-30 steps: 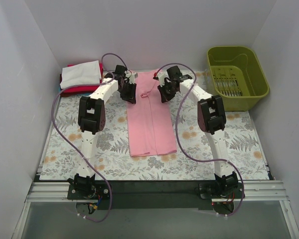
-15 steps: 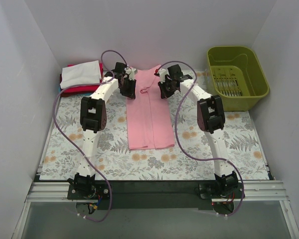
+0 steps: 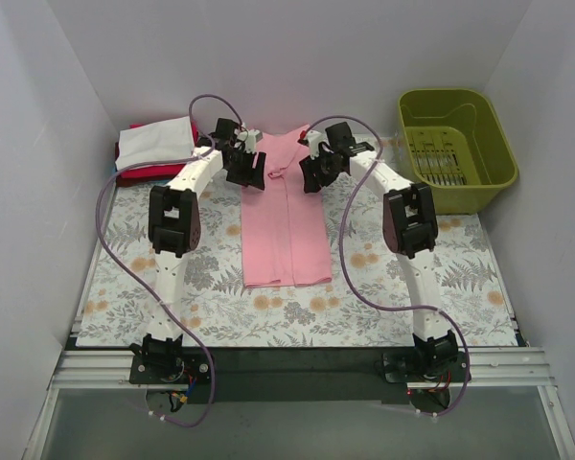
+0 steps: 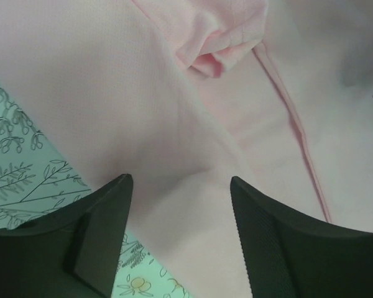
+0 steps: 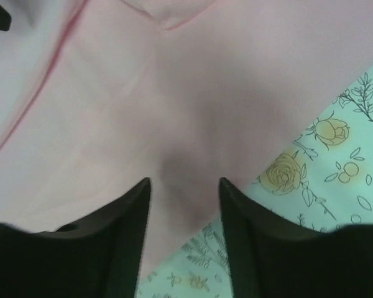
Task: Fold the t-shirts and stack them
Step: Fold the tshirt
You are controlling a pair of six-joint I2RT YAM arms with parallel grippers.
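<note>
Over the collar end of the pink t-shirt (image 3: 286, 216), folded narrow on the floral table cloth (image 3: 441, 278): poised with left gripper (image 3: 249, 174) and right gripper (image 3: 310, 177) parted, gripping nothing, likely to let it settle flat.

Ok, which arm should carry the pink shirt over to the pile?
Probably left. The left gripper hangs open over the pink shirt, nearest the pile; the right gripper is toward the basket.

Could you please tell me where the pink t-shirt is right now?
In the top view, the pink t-shirt lies mid-table on the floral cloth, its far end between the left tool and right tool.
</note>
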